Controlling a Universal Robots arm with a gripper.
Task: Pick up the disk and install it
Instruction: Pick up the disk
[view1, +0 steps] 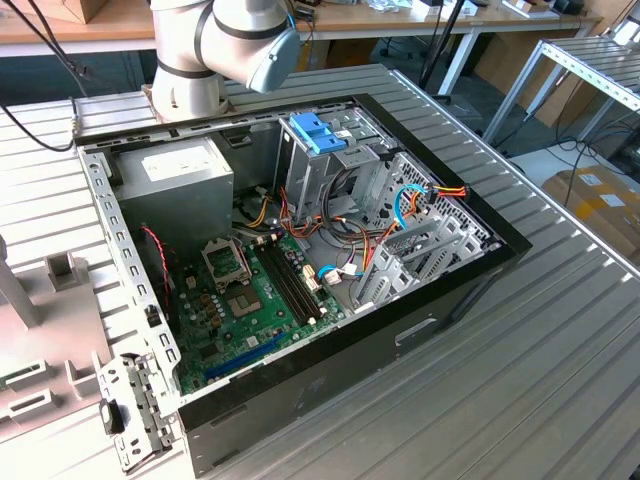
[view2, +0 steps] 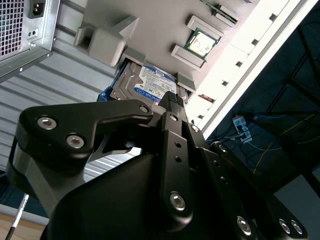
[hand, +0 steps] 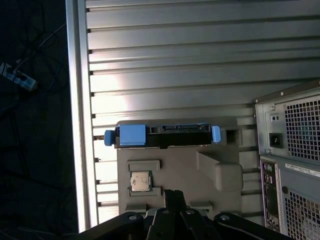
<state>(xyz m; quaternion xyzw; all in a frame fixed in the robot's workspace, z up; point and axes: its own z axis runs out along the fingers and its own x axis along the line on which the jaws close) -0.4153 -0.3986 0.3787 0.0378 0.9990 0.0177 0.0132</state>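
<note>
Tool (view2: 170, 96) clenched empty near disk (hand: 164, 136), disk on edge, long axis along table slats (hand: 200, 75)

The arm (view1: 215, 45) has thick, silver-grey cylindrical joints, one closed by a light blue end cap (view1: 272, 62). Its gripper (view2: 170, 97) is matte black, built of angular plates studded with round silver screw heads (view2: 46, 122).

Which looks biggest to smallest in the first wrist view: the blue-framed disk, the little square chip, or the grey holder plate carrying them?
1. grey holder plate
2. disk
3. chip
All three sit together, so nearness to the camera hardly skews this order.
</note>
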